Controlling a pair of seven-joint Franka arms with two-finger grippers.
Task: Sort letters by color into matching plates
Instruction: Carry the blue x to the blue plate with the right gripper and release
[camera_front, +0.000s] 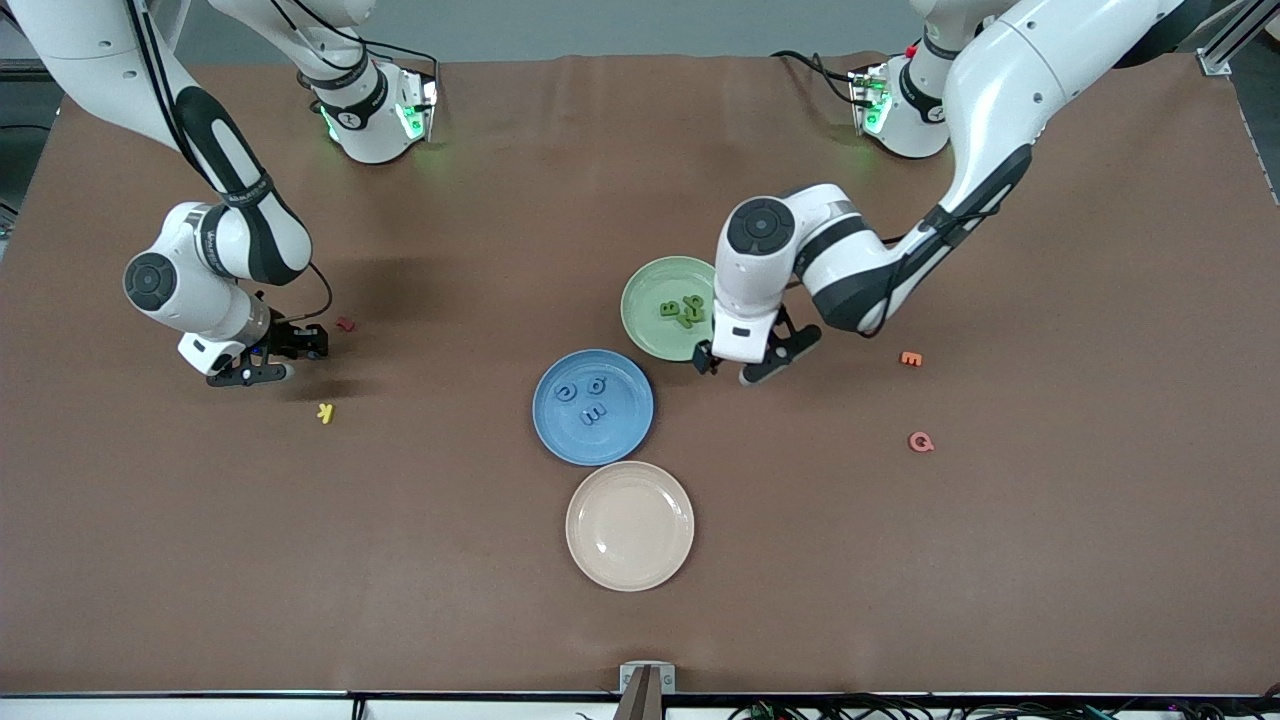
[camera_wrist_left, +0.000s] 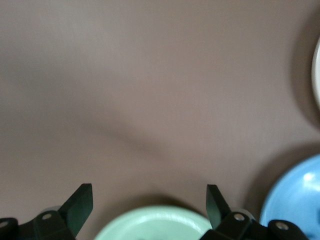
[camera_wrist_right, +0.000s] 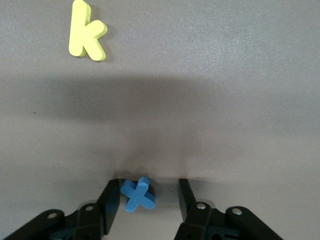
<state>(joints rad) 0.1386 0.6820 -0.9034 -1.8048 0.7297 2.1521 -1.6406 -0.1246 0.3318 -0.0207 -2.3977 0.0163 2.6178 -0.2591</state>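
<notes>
Right gripper (camera_wrist_right: 148, 194) low at table's right-arm end, jaws part-spread round blue X (camera_wrist_right: 137, 194), probably mid-grab. Left gripper (camera_wrist_left: 149, 201) spread, empty over green plate (camera_front: 668, 307), w/ green letters (camera_front: 684, 311) dropped inside.

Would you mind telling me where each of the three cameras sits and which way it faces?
Front view: high across the table, facing both arms' bases; green plate, blue plate.
Left wrist view: on the left arm, looking down past the open left gripper at the green plate's rim.
Right wrist view: looking down at a blue letter between the right gripper fingers.
Front and left wrist views share both plates.
</notes>
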